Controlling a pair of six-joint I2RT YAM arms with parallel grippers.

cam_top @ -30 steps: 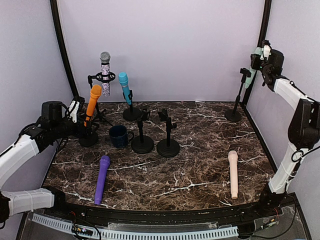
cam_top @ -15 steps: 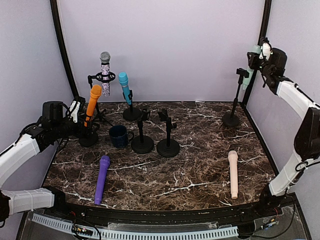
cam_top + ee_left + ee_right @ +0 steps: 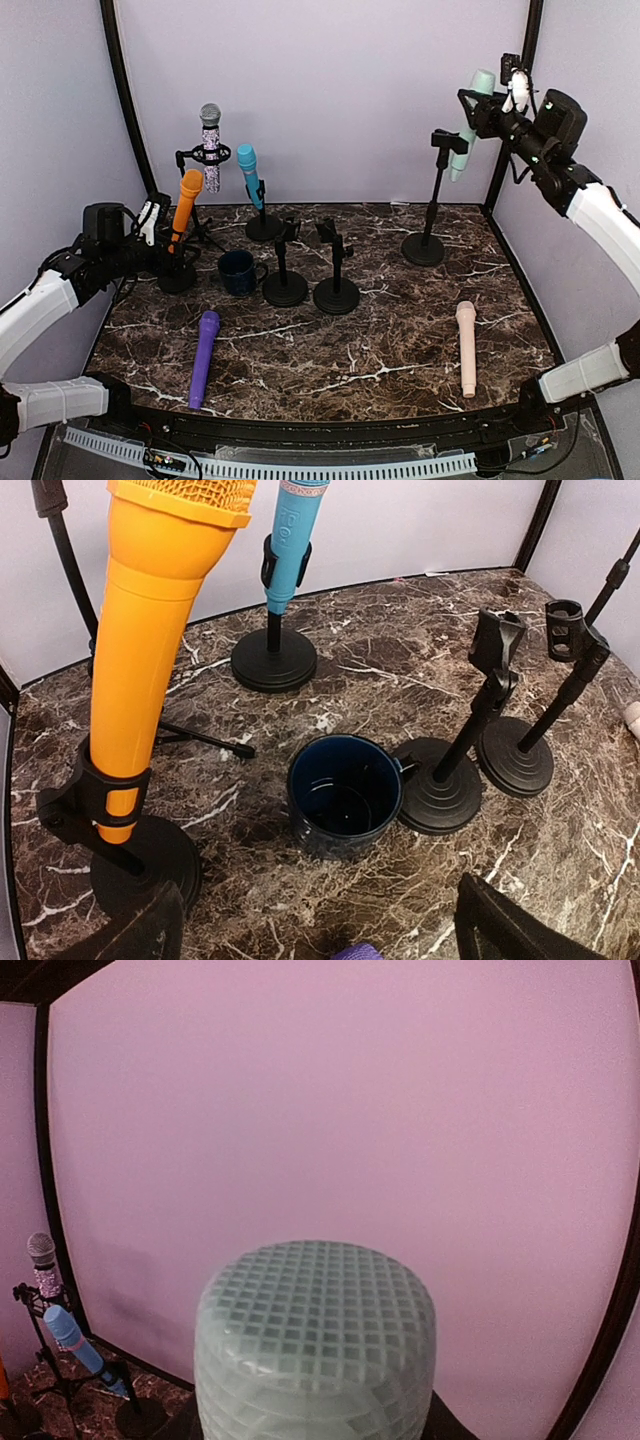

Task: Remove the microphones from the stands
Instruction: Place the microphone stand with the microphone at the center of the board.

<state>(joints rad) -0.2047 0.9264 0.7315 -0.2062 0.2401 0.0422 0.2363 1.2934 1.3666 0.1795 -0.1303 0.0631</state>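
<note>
Your mint-green microphone (image 3: 470, 118) is high over the back right of the counter (image 3: 400, 330), head up and tilted, its lower end right at the clip of the tall black stand (image 3: 436, 195). From the top view you cannot tell whether it is seated in that clip or only touching it. Your right pincer (image 3: 497, 105) is pinching the microphone on its upper body. In the right wrist view the gridded head fills the lower middle and hides the fingers. The stand's pole leans toward the microphone and its round base is down at the back right of the counter. Near the front right a pale pink microphone (image 3: 466, 345) lies flat, well apart from the stand. Two empty short stands (image 3: 285, 275) (image 3: 336, 280) are side by side near the middle, with a dark blue mug (image 3: 238, 272) just beside the left one. Behind them a blue microphone (image 3: 249, 172) is clipped in its own stand, and a glittery silver microphone (image 3: 210, 145) stands upright in a tripod holder at the back left. Your left pincer (image 3: 318, 910) is spread wide, low at the left side, facing an orange microphone (image 3: 150, 650) clipped in its stand. A purple microphone (image 3: 203, 358) lies flat at the front left.
</note>
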